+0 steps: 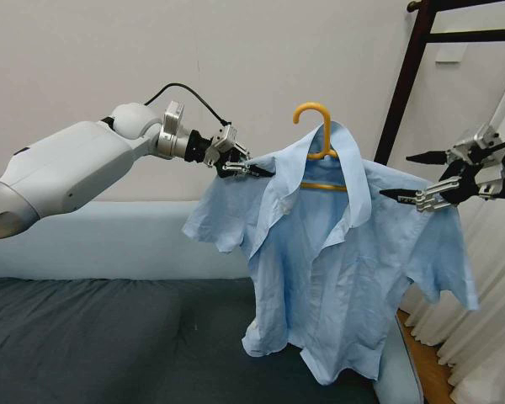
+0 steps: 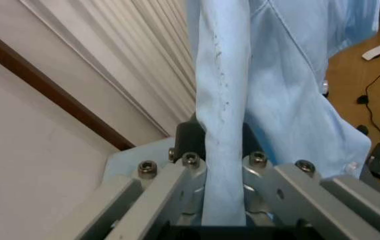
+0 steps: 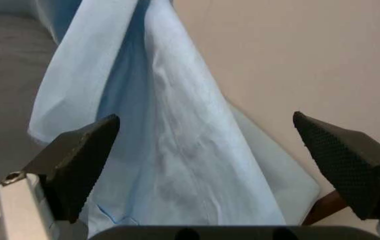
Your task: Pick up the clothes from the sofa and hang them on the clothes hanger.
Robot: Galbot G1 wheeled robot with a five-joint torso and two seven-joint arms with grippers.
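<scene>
Left gripper (image 1: 257, 171) has its jaws clamped together on a fold of the light blue shirt (image 1: 328, 269) at one shoulder. In the left wrist view the fold runs straight through the left gripper (image 2: 223, 145), pinched on both sides, and the rest of the shirt (image 2: 290, 85) hangs beyond the jaws. Right gripper (image 1: 396, 175) is at the opposite shoulder with jaws wide apart, holding nothing. The lower jaw's tip overlaps the shoulder edge in the head view; cannot tell if it touches. In the right wrist view the two black pads (image 3: 76, 160) sit far apart, and the shirt (image 3: 170, 150) drapes ahead of the gap between them, not gripped. The shirt hangs in the air spanning from the left jaws to the right jaws, front open, collar up, hem loose below both grippers and above the dark sofa (image 1: 109, 328) seat. A yellow hanger (image 1: 327, 133) sits inside the collar, roughly midway between the two sets of jaws; its hook sticks up free, caught on nothing. A dark wooden clothes rack (image 1: 401, 93) stands behind and above the right jaws, apart from the shirt.
</scene>
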